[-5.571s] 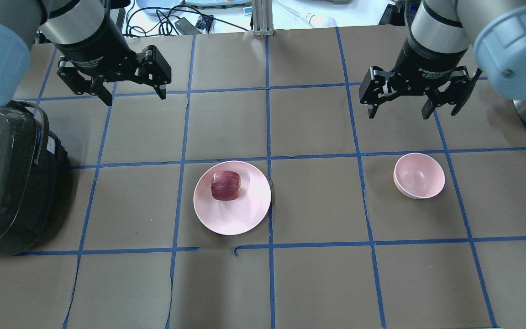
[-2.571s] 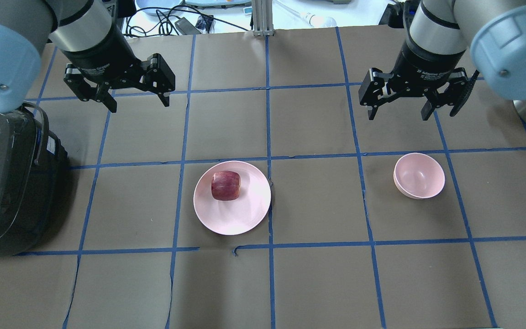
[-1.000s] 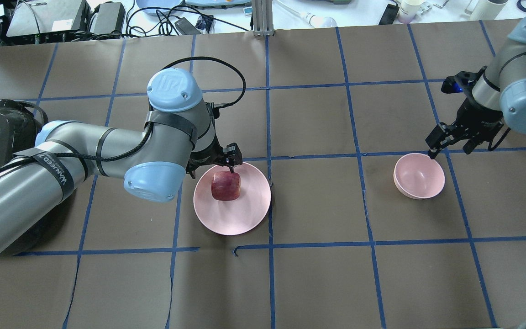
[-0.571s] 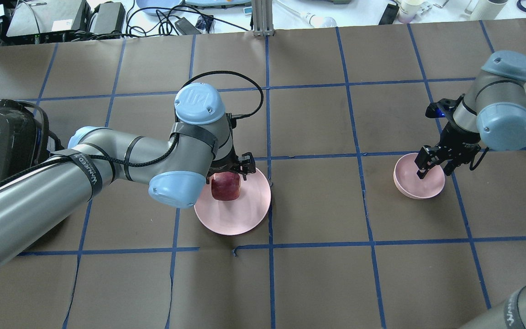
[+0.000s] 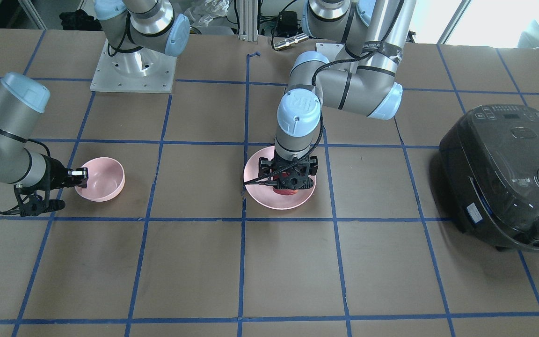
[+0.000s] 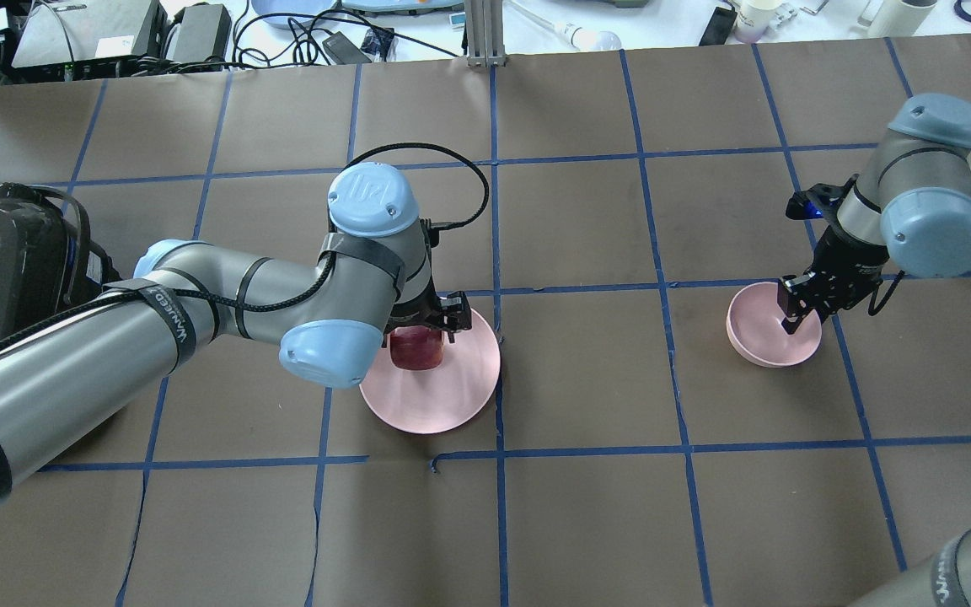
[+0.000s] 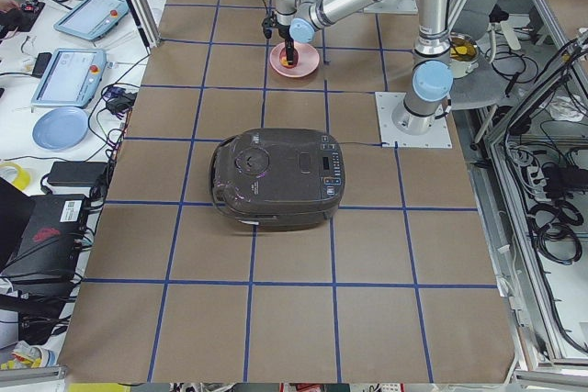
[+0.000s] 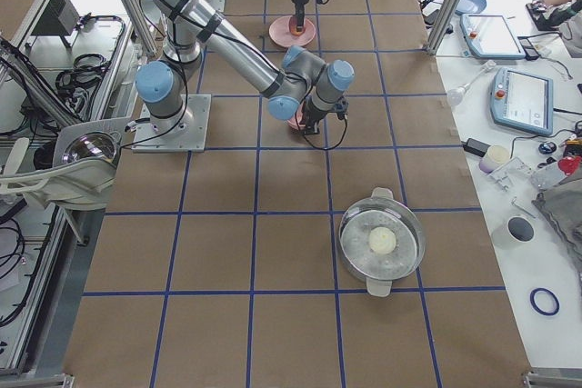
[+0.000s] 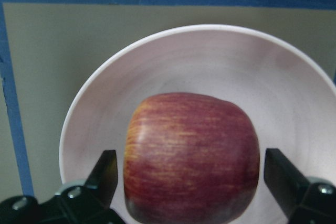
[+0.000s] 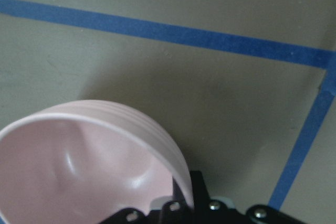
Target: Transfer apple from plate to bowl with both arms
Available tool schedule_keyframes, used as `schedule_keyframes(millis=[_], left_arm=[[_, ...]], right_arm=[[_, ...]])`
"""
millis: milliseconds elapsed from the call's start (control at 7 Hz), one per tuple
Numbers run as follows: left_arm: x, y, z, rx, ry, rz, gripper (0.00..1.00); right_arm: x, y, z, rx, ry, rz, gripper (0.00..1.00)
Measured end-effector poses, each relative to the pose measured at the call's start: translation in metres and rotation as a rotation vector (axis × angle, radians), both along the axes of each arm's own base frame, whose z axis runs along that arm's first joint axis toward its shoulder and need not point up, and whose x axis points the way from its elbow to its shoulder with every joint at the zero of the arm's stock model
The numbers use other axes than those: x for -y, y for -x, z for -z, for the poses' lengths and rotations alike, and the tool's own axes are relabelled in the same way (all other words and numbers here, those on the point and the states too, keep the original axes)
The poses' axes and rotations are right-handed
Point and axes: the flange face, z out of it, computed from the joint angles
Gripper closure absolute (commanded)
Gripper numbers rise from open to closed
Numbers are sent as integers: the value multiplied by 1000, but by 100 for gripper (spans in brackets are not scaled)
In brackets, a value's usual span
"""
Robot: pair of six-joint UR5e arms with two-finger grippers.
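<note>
A small dark red, streaky apple (image 9: 191, 156) sits on a wide, shallow pale pink plate (image 6: 452, 405), toward the far side of the plate from the robot rather than in its middle. The left gripper (image 5: 288, 184) points straight down over it with its jaws spread wide. One black finger (image 9: 105, 174) stands on each side of the apple. The left wrist view shows a thin strip of plate between each finger and the fruit, so the gripper has hold of nothing.

Well apart from the plate, on the robot's right, stands a small, deep pale pink bowl (image 6: 757, 335), upright and with nothing in it. The right gripper (image 6: 792, 319) is at the bowl's rim on the side away from the plate. Its jaws are drawn together, with the rim pinched between them. One finger is inside the bowl and the other outside.

Both dishes rest on a table (image 6: 587, 523) covered in brown paper and marked into squares by blue tape. A dark grey rice cooker (image 5: 508, 178) sits on the robot's left, lid down. A lidded steel pot (image 8: 382, 243) stands on the robot's far right.
</note>
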Motion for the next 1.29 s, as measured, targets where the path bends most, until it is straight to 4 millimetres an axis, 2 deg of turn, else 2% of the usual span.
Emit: schedule_keyframes(millis=[143, 286, 571, 714, 1000, 1286], left_arm=[[0, 0, 0, -1, 0, 1, 95], [2, 0, -1, -3, 7, 2, 100], [8, 2, -14, -14, 39, 2, 100], [12, 4, -25, -20, 59, 2, 100], [23, 10, -52, -32, 83, 0, 100], [34, 15, -87, -34, 76, -8, 100]], right_arm=[[-1, -1, -6, 2, -1, 2, 100], [-3, -5, -13, 13, 2, 6, 100], [-6, -18, -28, 40, 15, 42, 100], [-5, -37, -37, 35, 24, 71, 100], [-2, -104, -54, 4, 42, 103, 100], [-10, -178, -53, 12, 39, 117, 100]])
